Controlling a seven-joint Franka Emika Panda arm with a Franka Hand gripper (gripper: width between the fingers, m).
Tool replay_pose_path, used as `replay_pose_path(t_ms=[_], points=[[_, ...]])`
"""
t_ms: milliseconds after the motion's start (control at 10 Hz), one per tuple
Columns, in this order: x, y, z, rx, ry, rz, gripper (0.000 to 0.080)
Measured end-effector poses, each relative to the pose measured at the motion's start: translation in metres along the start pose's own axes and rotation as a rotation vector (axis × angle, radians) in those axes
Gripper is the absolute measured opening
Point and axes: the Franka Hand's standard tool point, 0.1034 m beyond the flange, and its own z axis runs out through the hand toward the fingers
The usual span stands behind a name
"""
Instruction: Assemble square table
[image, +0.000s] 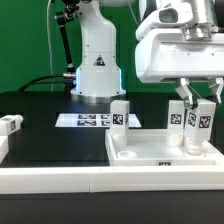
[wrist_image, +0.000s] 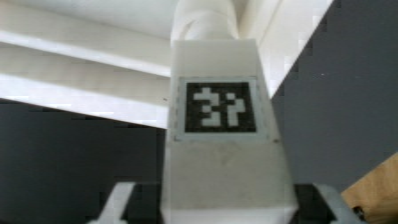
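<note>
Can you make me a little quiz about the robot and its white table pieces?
1. True or false: the gripper holds a white leg over the square tabletop.
2. Where is the lone leg? A: on the square tabletop. B: on the black table, at the exterior view's left edge. C: in the gripper.
3. Fill in: the flat strip of tags in front of the robot's base is the ___ board.

Key: 1 true. 2 B. 3 marker: it is the marker board.
</note>
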Motion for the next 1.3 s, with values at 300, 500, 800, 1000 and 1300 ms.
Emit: replay_pose_path(t_ms=[300, 500, 800, 1000, 1300], points=[[0.0, 0.004, 0.005, -0.004, -0.003, 0.003, 0.029], [-0.001, 0.005, 0.008, -0.005, -0.005, 0.005, 0.029], [-0.001, 0.005, 0.014, -0.009, 0.006, 0.003, 0.029], [0.001, 0.006, 0.015, -0.017, 0.028, 0.001, 0.029], [0.001, 0.006, 0.015, -0.017, 0.028, 0.001, 0.036]])
